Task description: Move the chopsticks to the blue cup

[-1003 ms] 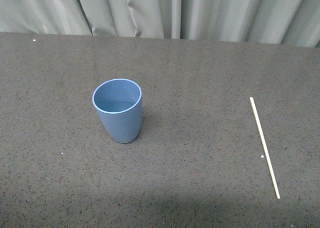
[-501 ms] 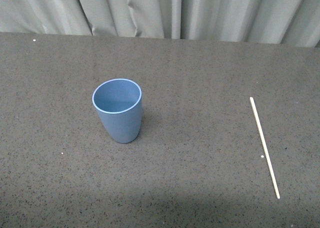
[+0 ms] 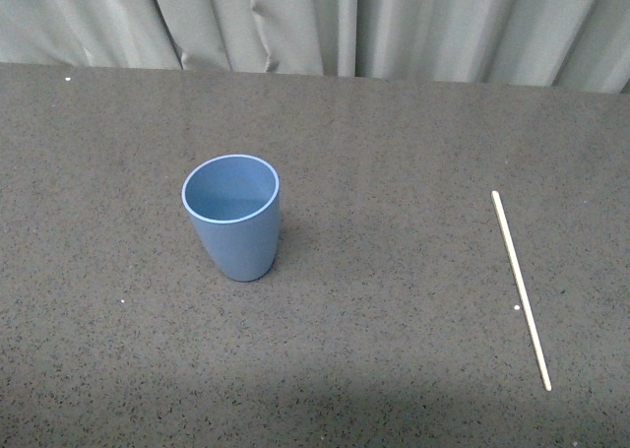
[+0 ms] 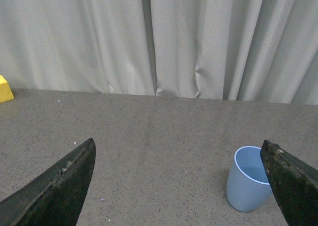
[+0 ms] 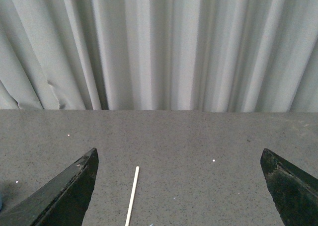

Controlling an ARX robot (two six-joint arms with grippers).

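One blue cup (image 3: 232,217), matte and tapering, stands upright left of centre on the speckled grey desk (image 3: 394,123). It sits well away from the left end effector (image 4: 178,143), whose jaws are spread wide and empty. One thin, straight, pale chopstick (image 3: 521,288) lies flat well to the cup's right, ahead of the right end effector (image 5: 179,151), likewise spread wide and empty.

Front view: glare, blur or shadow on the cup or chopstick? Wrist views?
Front view: sharp, even light, no glare; the blue cup throws a faint shadow to its right, the chopstick reads crisp. Left wrist view: blue cup in focus. Right wrist view: chopstick clear, cut off by the frame.
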